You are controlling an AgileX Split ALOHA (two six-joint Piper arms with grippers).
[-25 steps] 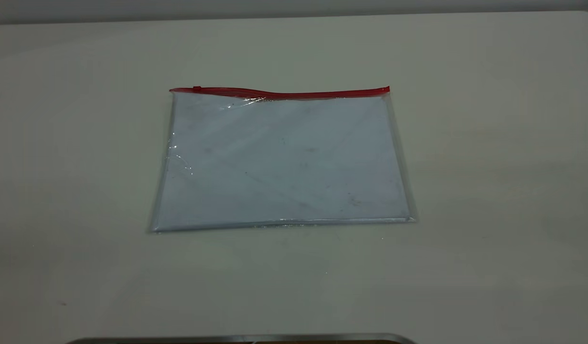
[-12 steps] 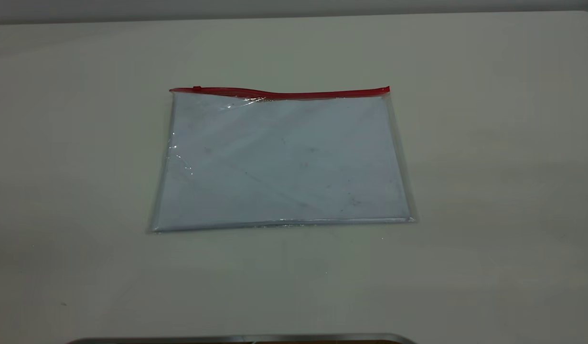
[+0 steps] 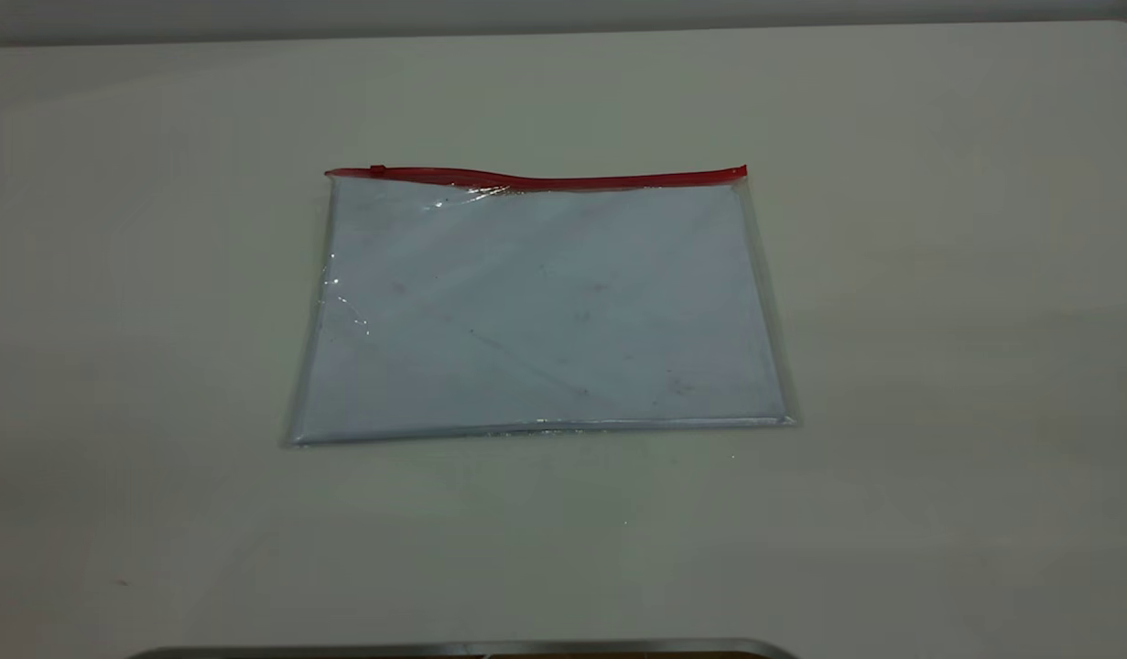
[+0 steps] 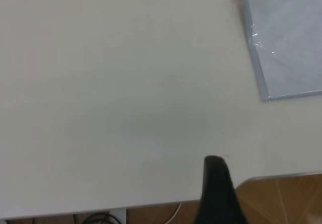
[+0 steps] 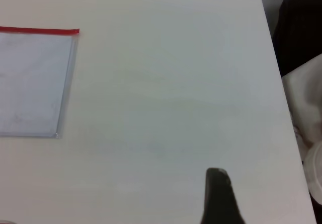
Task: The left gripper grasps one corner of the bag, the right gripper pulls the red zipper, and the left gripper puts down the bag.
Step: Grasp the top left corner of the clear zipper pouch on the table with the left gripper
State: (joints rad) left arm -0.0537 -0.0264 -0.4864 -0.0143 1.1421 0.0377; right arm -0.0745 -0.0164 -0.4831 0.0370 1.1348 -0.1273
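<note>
Left claw [image 4: 217, 194]: one black finger shows in the left wrist view, over the near table edge; whether the claw is apart or together cannot be told. It holds nothing and is well apart from the bag.
Right claw [image 5: 219, 196]: one black finger shows in the right wrist view, over bare table; apart or together cannot be told. It too is well apart from the bag.
Bag [image 3: 540, 307]: one clear pouch with a pale sheet inside, lying flat mid-table in the exterior view.
Zipper [image 3: 563, 180]: one red strip along the bag's far long edge, with one small slider tab [image 3: 377, 170] near the left end.
Corners: four; two red-ended at the far side, two clear at the near side. The left red corner [image 3: 331, 173] touches no claw.
Table [image 3: 938, 320]: one pale top; nothing stands between either claw and the bag.
Around: a brown floor and cables below the table edge in the left wrist view; a dark shape and pale cloth [image 5: 304, 103] past the table edge in the right wrist view.
Views: the exterior view shows the whole bag but neither claw; each wrist view shows its own finger and only one end of the bag.
</note>
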